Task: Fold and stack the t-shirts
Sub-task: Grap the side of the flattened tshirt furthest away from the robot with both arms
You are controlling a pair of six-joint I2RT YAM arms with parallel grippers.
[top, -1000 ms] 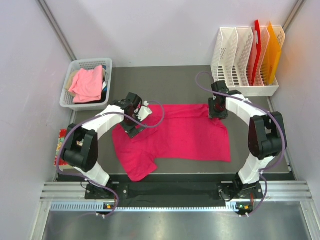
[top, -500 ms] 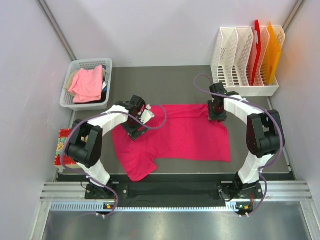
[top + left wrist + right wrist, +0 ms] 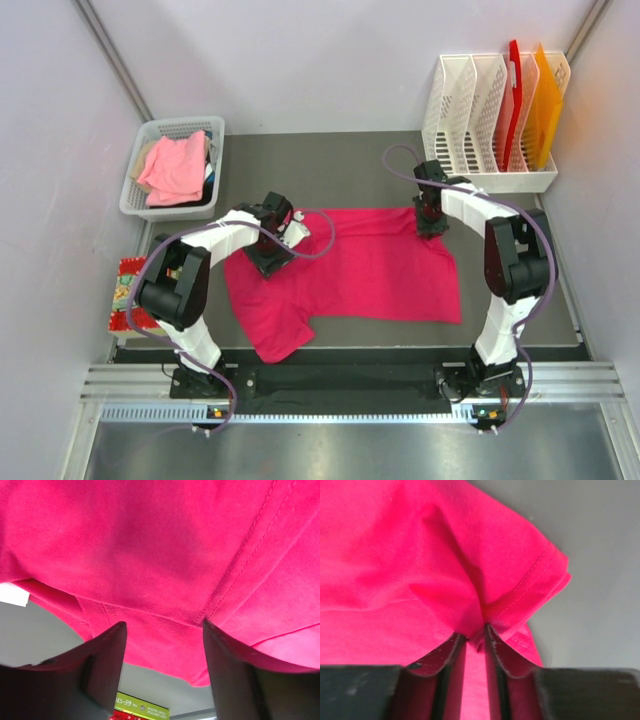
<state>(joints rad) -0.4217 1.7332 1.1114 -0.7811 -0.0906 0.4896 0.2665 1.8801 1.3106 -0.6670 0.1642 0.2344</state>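
Overhead looks down; both wrist views hug the t-shirt (image 3: 370, 270).

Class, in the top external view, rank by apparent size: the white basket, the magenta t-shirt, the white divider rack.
1. magenta t-shirt
2. white divider rack
3. white basket
The rack stands upright, nearer the camera, so its lead over the basket is unsure.

- magenta t-shirt (image 3: 165, 545): cut off at top, left and right edges.
- printed label (image 3: 142, 711), bottom centre: cropped, only partly readable.
- basket (image 3: 131, 190): contents under salmon t-shirt (image 3: 175, 168) mostly hidden.
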